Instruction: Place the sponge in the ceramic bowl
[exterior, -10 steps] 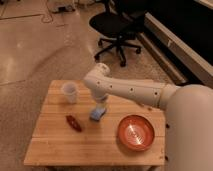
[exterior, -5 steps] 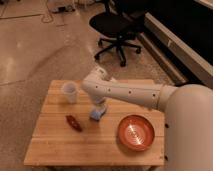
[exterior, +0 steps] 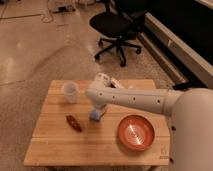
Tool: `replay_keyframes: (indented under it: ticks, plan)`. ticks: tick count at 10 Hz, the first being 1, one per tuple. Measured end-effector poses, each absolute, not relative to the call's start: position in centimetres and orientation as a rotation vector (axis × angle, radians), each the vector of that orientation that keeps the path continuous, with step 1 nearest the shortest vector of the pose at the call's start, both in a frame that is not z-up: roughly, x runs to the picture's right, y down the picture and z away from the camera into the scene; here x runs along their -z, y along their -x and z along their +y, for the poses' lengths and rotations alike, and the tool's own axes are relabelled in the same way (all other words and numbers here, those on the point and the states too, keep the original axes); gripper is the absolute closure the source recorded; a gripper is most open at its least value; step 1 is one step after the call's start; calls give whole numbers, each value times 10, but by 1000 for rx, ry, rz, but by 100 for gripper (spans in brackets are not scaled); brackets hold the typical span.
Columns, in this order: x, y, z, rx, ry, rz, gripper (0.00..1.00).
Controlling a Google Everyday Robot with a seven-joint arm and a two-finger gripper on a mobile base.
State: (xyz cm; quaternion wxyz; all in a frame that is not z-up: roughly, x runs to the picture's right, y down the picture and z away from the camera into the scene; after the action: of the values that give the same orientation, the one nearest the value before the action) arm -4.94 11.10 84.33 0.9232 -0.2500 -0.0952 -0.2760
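The sponge (exterior: pixel 94 116) is a small pale blue block lying on the wooden table (exterior: pixel 60 150), left of centre. My gripper (exterior: pixel 98 111) points down at the end of the white arm, right on top of the sponge and covering part of it. The ceramic bowl (exterior: pixel 136 133) is a round orange-red dish sitting to the right of the sponge, near the table's front right. Nothing is inside it.
A translucent plastic cup (exterior: pixel 70 92) stands at the back left of the table. A dark red-brown object (exterior: pixel 74 123) lies left of the sponge. A black office chair (exterior: pixel 117 27) stands on the floor behind the table.
The arm's elbow has shifted slightly down and the gripper has settled a little lower over the sponge. The sponge, bowl and cup stay where they were.
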Motion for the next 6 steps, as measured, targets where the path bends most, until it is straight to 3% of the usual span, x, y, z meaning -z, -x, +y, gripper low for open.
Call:
replay_keyframes:
  ticks: [2,6]
  plan:
    - [-845,47,110,574,466,-217,20]
    - [-852,54,112,605,430,-276,20]
